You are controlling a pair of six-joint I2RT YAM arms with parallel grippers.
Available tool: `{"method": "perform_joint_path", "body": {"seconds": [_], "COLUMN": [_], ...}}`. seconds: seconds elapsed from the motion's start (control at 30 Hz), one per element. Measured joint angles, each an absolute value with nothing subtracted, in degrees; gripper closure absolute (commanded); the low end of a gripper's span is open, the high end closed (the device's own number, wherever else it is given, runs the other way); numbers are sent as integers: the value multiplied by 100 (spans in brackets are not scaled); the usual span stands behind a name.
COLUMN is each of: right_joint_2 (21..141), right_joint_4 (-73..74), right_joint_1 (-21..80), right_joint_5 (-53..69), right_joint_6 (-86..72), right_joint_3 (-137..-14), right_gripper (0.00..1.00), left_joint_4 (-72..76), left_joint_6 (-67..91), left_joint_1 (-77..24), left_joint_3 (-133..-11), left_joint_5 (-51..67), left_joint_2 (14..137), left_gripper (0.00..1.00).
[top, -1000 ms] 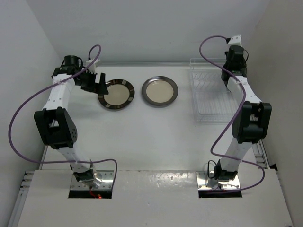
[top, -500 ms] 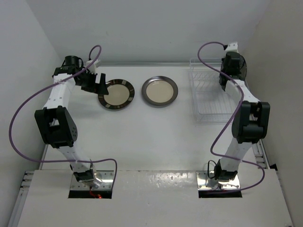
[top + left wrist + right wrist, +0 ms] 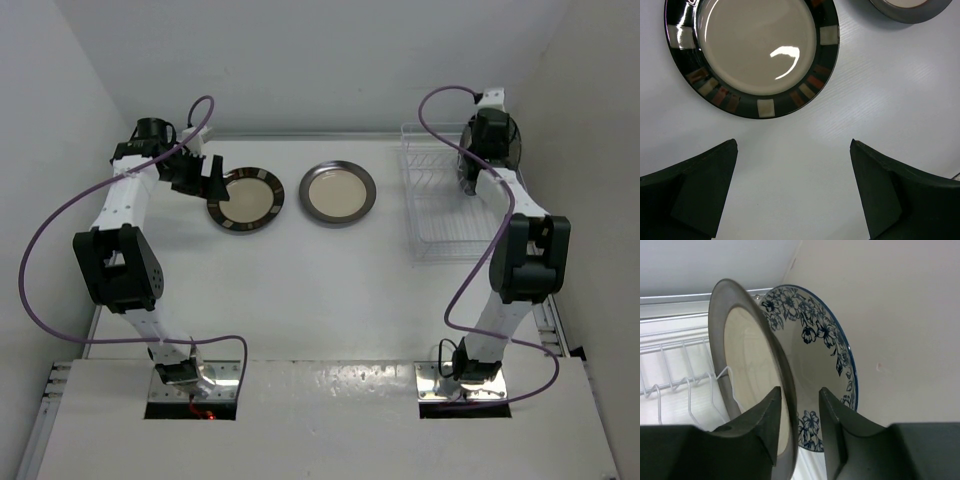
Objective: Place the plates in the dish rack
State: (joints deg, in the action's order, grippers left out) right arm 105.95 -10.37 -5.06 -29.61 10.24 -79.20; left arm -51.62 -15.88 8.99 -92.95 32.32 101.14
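Right pincer (image 3: 799,392): opened only narrowly, placed astride the rim of a silvery-rimmed plate (image 3: 747,360) at lower centre of the wrist view, with the rim close against the finger on the frame's left and a gap before the other finger. Same plate: stood on edge among the tines of the dish rack (image 3: 670,370), with the blue floral plate (image 3: 825,355) upright just behind it, toward the right of the frame.

Left pincer (image 3: 792,145): spread wide, held nothing, hung over the table (image 3: 320,290) with fingers at the lower corners of its view. Dark striped plate (image 3: 755,47): lay flat at upper left of that view, just beyond the fingertips, not between them. Second silvery plate (image 3: 339,192): lay flat at upper centre of the top view, just right of the dark one, not touching it.

Rack: sat at upper right of the top view, near the back corner. Table: white and smooth. Walls (image 3: 300,60): plain white on three sides.
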Motion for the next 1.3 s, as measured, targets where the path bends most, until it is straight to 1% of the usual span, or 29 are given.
{"method": "perform_joint_path", "body": {"seconds": [0.03, 0.13, 0.17, 0.2, 0.23, 0.37, 0.43, 0.47, 0.57, 0.67, 0.7, 0.77, 0.87, 0.93, 1.03, 1.07, 1.1, 1.3], "right_joint_2": [10595, 10593, 10582, 10567, 10541, 10239, 9994, 9863, 9286, 8429, 8093, 7791, 8219, 8770, 9557, 9760, 10005, 10287], "right_joint_4": [-1050, -1028, -1017, -1002, -974, -838, -591, -355, 451, 845, 755, 819, 961, 884, 845, 895, 998, 720], "right_joint_1": [-508, -513, -513, -513, -510, -458, -410, -377, -259, 113, 456, 1256, 2040, 2108, 2147, 2171, 2239, 2421], "right_joint_5": [-2967, -2980, -2982, -2982, -2993, -3203, -3395, -3459, -3310, -2939, -2864, -2768, -2279, -1754, -1509, -1516, -1514, -1590], "right_joint_6": [1015, 958, 926, 873, 880, 906, 867, 799, 150, -646, -882, -1256, -2051, -2895, -3929, -4202, -4574, -5927], "right_joint_3": [-7922, -7922, -7922, -7922, -7922, -7931, -8044, -8169, -8536, -8477, -8291, -8025, -7970, -7623, -6814, -6650, -6501, -6447], "right_gripper": [62, 51, 40, 35, 25, 12, 8, 0, 0, 0, 0, 0, 0, 0, 2, 6, 8, 13], "left_joint_4": [-5162, -5168, -5168, -5172, -5181, -5207, -5218, -5218, -5205, -5142, -5096, -4989, -4755, -4595, -4536, -4528, -4515, -4442], "left_joint_6": [-1597, -1601, -1601, -1605, -1614, -1627, -1619, -1612, -1599, -1599, -1594, -1592, -1614, -1625, -1601, -1594, -1590, -1577], "left_joint_1": [899, 899, 899, 899, 899, 899, 899, 897, 821, 622, 515, 279, -143, -379, -530, -523, -513, -460], "left_joint_3": [-9295, -9295, -9295, -9295, -9295, -9295, -9292, -9286, -9166, -8934, -8851, -8707, -8493, -8324, -8112, -8066, -8027, -7863], "left_joint_5": [3232, 3232, 3232, 3229, 3232, 3210, 3116, 3024, 2679, 2294, 2137, 1662, 742, 143, -78, -93, -102, -132], "left_joint_2": [10114, 10114, 10114, 10114, 10114, 10112, 10112, 10112, 10103, 10103, 10103, 10103, 10103, 10103, 10103, 10101, 10097, 10005], "left_gripper": [0, 0, 0, 0, 0, 0, 0, 0, 0, 0, 0, 0, 0, 0, 0, 0, 0, 0]}}
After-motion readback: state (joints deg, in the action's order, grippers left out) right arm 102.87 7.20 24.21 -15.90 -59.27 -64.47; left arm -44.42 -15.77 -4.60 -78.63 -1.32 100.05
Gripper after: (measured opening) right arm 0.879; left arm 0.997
